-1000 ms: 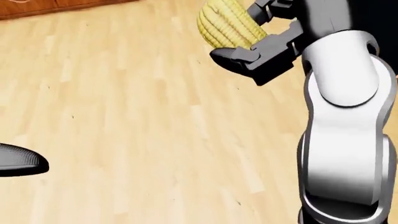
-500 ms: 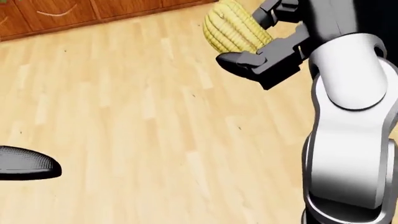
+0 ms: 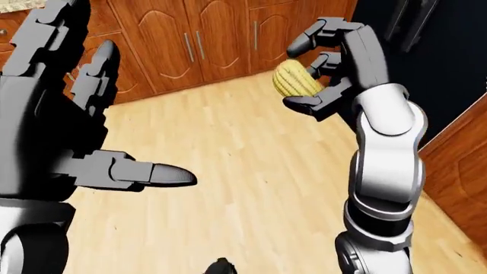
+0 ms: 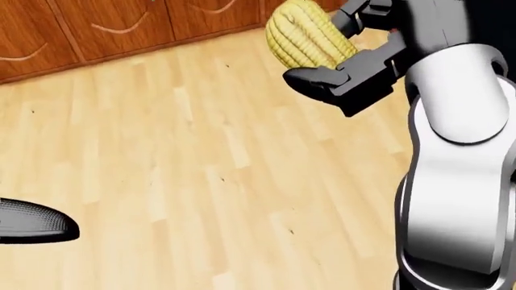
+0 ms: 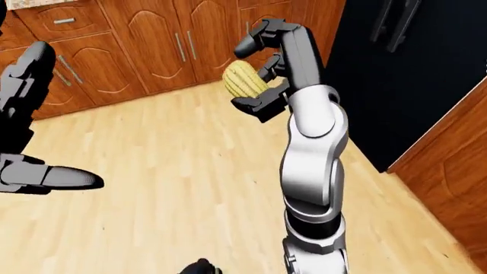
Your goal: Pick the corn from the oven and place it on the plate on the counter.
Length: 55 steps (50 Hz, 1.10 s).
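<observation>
You have the corn (image 3: 295,79) pinched in your right hand (image 3: 335,63), its black fingers (image 3: 308,105) curled round the cob from above and below, held up over the wood plank floor (image 3: 251,177). Take the corn as your mark: above and to the left of it in the left-eye view runs a row of brown cabinet doors (image 3: 178,45) with slim metal handles (image 3: 192,45), meeting the floor just beyond the cob. To the right of the corn stands a tall dark appliance front (image 5: 403,74) with long dark handles near its top; you cannot tell from here what it is. Lower right of the corn, a brown wooden panel (image 3: 457,171) closes off that side. Your white right forearm (image 3: 384,165) runs down to the right of the corn and leaves the floor beneath it in view. Well to the left of the corn, your left hand (image 3: 72,123) is spread, fingers apart and holding nothing, one fingertip (image 3: 171,175) pointing toward the corn's side; it looms large in the left-eye view and hides much of the cabinets and floor there. In the head view the top of the cob is cut off by the upper edge, and only a dark fingertip of the left hand shows at the left border. A small dark shape (image 3: 221,266) at the bottom of the left-eye view, below the corn, is too cropped to identify.
</observation>
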{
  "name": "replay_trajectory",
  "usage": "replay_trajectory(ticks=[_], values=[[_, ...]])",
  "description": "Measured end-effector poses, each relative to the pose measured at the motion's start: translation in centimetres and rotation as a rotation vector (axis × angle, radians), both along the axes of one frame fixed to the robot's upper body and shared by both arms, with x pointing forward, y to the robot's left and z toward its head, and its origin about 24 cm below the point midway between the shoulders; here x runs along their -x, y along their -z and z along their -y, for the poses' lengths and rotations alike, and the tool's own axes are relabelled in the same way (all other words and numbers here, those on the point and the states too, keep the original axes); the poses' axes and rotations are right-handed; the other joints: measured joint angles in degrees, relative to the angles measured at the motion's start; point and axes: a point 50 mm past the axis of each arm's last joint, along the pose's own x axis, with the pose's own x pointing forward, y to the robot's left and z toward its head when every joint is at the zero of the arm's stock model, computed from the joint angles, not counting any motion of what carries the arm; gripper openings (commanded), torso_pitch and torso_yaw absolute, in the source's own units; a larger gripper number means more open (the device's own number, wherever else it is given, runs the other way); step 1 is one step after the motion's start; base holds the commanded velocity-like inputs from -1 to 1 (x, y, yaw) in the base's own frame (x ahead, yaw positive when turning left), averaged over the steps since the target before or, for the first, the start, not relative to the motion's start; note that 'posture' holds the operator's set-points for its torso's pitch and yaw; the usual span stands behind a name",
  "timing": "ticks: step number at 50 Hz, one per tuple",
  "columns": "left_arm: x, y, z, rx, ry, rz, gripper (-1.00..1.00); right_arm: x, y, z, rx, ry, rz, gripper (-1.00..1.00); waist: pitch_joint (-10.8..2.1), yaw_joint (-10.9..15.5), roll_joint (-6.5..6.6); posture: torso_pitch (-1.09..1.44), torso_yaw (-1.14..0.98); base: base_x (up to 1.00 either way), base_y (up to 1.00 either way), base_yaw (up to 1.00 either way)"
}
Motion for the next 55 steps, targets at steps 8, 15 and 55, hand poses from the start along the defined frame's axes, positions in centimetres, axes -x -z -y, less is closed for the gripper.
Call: replay_trajectory(ticks=[8, 15, 55], values=[[-0.3, 0.3, -0.2, -0.003, -0.014, -0.035, 1.00, -0.6, 1.2, -0.6, 0.013, -0.033, -0.072, -0.99, 0.02, 0.83, 2.17, 0.25, 0.00, 0.49, -0.13, 0.00], [-0.3, 0.2, -0.1, -0.010, -0.016, -0.021, 1.00, 0.2, -0.1, -0.3, 0.009, -0.017, 0.009, -1.00, -0.89, 1.81, -0.87, 0.25, 0.00, 0.49, -0.26, 0.00], [-2.0, 0.5, 0.1, 0.028, 0.026, -0.066, 1.00, 1.0, -1.0, -1.0, 0.006, -0.027, 0.022, -1.00, 0.16, 0.26, -0.98, 0.25, 0.00, 0.49, -0.30, 0.00]])
